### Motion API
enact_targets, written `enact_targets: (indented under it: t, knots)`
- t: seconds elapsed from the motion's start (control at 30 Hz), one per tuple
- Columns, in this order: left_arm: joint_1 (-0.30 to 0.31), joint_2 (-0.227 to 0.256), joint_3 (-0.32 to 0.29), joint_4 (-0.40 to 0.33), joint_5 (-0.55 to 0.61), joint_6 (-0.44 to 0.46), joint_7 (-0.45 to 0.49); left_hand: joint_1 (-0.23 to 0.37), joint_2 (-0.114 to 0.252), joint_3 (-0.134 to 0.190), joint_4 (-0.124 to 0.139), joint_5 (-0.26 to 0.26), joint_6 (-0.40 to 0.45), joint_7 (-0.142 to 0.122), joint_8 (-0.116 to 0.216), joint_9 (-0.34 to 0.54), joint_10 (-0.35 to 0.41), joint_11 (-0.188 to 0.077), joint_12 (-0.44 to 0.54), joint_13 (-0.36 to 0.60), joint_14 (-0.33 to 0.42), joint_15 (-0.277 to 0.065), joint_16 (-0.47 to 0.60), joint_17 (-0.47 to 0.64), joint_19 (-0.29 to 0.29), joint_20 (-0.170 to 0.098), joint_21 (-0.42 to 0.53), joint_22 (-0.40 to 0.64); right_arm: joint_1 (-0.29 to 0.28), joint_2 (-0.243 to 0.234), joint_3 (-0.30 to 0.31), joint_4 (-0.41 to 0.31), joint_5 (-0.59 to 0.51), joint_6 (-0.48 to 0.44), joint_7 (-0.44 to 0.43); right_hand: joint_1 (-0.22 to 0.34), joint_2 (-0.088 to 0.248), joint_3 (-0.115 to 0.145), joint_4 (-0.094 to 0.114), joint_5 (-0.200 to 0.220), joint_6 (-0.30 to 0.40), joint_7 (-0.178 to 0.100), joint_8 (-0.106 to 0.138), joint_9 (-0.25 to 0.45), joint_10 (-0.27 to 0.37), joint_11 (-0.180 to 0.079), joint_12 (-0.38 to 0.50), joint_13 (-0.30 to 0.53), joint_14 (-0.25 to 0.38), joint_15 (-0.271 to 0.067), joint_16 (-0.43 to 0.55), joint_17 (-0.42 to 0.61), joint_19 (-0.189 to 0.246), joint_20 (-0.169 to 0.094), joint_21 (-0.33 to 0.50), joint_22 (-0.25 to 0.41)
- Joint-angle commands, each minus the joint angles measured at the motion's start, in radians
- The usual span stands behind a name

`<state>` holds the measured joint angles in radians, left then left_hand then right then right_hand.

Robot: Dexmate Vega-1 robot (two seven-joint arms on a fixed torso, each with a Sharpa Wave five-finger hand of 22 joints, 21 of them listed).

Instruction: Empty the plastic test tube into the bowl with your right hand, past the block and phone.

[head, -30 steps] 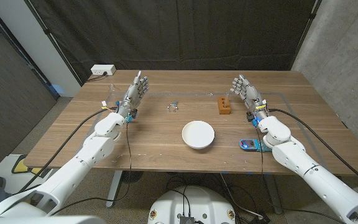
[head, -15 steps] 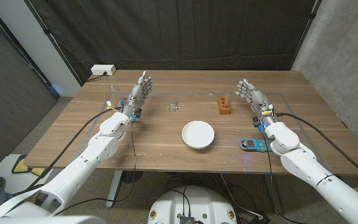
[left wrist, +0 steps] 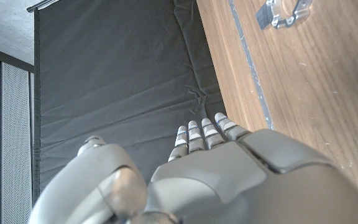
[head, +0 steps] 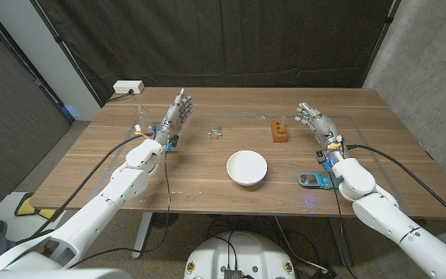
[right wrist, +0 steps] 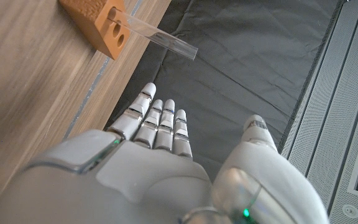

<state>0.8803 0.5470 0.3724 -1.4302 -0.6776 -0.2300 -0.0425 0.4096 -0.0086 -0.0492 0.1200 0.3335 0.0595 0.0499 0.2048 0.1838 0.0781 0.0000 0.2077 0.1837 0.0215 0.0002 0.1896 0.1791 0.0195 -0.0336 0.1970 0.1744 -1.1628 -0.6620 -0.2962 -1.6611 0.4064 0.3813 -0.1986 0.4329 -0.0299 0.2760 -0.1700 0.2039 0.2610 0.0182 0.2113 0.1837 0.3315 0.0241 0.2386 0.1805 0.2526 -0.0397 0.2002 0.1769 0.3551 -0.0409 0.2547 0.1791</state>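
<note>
Wooden bench (head: 130,167), one white bowl (head: 246,167) at frame centre, one block (head: 279,132) up right holding one clear test tube (right wrist: 161,39), one phone (head: 314,180) lower right, left robot hand (head: 174,118) and right robot hand (head: 316,122) both spread, empty.
</note>
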Motion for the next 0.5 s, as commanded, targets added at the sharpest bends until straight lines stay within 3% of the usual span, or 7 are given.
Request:
enact_targets:
  t: [0.03,0.5]
  knots:
    - [-0.001,0.008,0.005,-0.016,0.003,0.016,0.004,0.002,0.007,-0.001,0.000,0.008,0.009,0.000,0.007,0.003,0.012,-0.001,0.009,0.005,0.014,0.000,0.006,0.003,0.005,-0.035,0.006,0.005,-0.048,-0.005,0.010,-0.047,-0.129,-0.040,-0.112,0.045,-0.020,0.004,-0.011,0.018,0.012,-0.010,0.005,0.006,0.016,-0.008,0.004,0.003,0.005,-0.005,-0.008,0.001,0.012,-0.062,-0.009,0.001]
    - [0.006,0.002,0.003,-0.008,-0.008,0.006,-0.006,0.003,0.011,-0.004,0.000,0.007,0.017,-0.002,0.007,0.003,0.017,-0.005,0.009,0.006,0.017,-0.003,0.005,0.003,-0.003,-0.027,0.003,0.006,-0.050,0.013,-0.004,-0.078,-0.230,-0.162,-0.227,0.107,-0.054,0.003,-0.014,0.041,0.021,-0.012,0.007,0.008,0.028,-0.012,0.002,0.003,-0.001,-0.005,-0.014,0.001,0.005,-0.060,-0.023,0.001]
